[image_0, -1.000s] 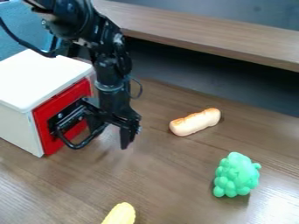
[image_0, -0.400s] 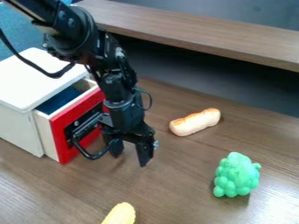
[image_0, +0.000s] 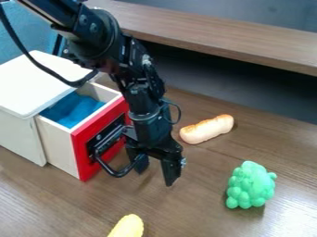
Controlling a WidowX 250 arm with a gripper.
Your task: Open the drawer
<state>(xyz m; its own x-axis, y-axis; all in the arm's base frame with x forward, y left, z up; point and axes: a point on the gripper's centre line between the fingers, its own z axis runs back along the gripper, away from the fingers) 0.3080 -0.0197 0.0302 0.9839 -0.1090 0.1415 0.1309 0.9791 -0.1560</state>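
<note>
The black gripper (image_0: 155, 178) hangs just right of the red drawer front, its two fingers apart and pointing down. One finger is close behind the curved black handle (image_0: 119, 170); whether they touch I cannot tell. The drawer (image_0: 60, 147) stands pulled out of the white cabinet (image_0: 18, 139), its pale side wall and a blue cloth-like lining (image_0: 73, 110) showing inside. Part of the red front's upper right edge is hidden behind the arm.
A toy bread roll (image_0: 207, 129) lies right of the gripper. Farther right and nearer sits a green bumpy toy (image_0: 250, 185). A yellow toy (image_0: 128, 227) lies at the front edge of the view. A wooden ledge (image_0: 235, 39) runs along the back.
The gripper has moved right and toward the camera. The drawer has slid out with it from closed, uncovering the blue inside. The gripper's fingers still stand as far apart as at first.
</note>
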